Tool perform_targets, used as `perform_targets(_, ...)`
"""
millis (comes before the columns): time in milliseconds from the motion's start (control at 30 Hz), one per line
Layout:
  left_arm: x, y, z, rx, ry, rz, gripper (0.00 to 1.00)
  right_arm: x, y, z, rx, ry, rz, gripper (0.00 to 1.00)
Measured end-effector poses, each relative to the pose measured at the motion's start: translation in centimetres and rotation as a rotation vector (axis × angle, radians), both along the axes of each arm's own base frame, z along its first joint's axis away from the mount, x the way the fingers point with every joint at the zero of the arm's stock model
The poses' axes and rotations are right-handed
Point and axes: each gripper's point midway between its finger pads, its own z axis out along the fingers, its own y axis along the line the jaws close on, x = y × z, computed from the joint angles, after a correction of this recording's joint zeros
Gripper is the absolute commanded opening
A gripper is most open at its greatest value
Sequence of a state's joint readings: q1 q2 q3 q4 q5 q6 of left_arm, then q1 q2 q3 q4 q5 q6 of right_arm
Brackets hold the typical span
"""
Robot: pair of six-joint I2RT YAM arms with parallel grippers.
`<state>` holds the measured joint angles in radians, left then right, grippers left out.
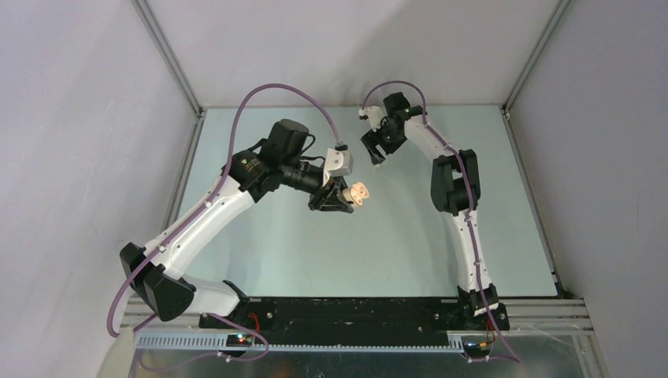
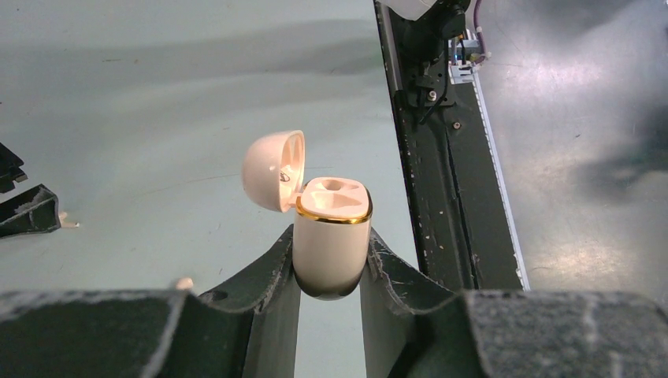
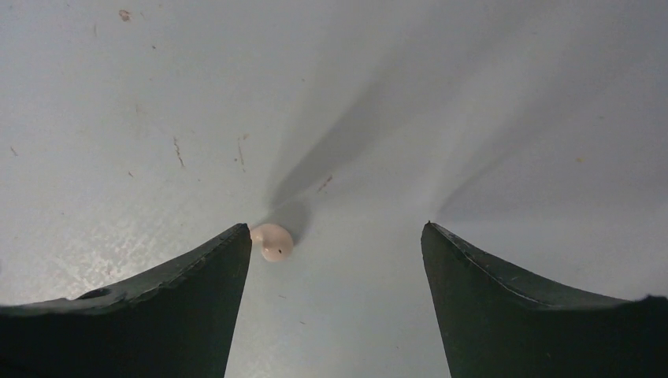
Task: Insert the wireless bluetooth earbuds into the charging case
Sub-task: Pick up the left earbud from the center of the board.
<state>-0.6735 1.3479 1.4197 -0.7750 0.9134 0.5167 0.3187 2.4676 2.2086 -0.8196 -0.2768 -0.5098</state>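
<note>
My left gripper [image 2: 331,264] is shut on a beige charging case [image 2: 331,236] with a gold rim and holds it upright above the table. Its lid [image 2: 272,169] is open and both sockets look empty. In the top view the case [image 1: 360,193] sits at the left gripper [image 1: 340,198]. My right gripper [image 3: 335,236] is open and points down at the table. A pale beige earbud [image 3: 272,242] lies on the table against the tip of its left finger [image 3: 213,268]. Another small pale bud-like piece [image 2: 183,282] lies on the table beside my left finger.
The right gripper [image 1: 376,153] hangs just beyond and right of the held case. Its finger [image 2: 30,213] shows at the left edge of the left wrist view, with the pale earbud [image 2: 69,224] beside it. The black base rail [image 2: 441,157] runs along the table's near edge.
</note>
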Motion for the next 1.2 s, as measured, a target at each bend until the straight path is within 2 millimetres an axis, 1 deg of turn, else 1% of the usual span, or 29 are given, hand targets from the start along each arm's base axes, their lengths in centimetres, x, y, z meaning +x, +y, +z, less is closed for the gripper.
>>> perform_targets(100,0.0,0.0,-0.1,0.004,0.005,0.0,0.0,-0.4,0.6,-0.5,0.011,0.027,0.016,0.85)
perform_targets(167,-0.1,0.0,-0.2,0.005,0.006,-0.002,0.0,-0.6,1.1,-0.3,0.023,0.036,0.024,0.85)
perform_targets(400,-0.1,0.0,-0.6,0.017,0.021,-0.008,0.0,-1.4,2.7,1.4,0.09,0.074,0.041,0.84)
perform_targets(467,-0.1,0.0,-0.6,0.018,0.022,-0.008,0.0,-1.6,3.0,1.6,0.108,0.091,0.036,0.83)
perform_targets(567,-0.2,0.1,-0.6,0.018,0.023,-0.008,0.0,-2.3,3.2,1.2,0.123,0.138,0.021,0.83)
perform_targets(733,-0.2,0.1,-0.6,0.018,0.024,-0.008,0.0,-3.6,3.1,-0.3,0.122,0.223,-0.015,0.84)
perform_targets(900,-0.2,0.0,-0.6,0.019,0.024,-0.008,0.0,-3.7,3.5,0.1,0.147,0.245,-0.036,0.83)
perform_targets(1200,-0.2,0.0,-0.6,0.018,0.023,-0.008,0.0,-5.0,4.2,0.0,0.19,0.323,-0.047,0.73)
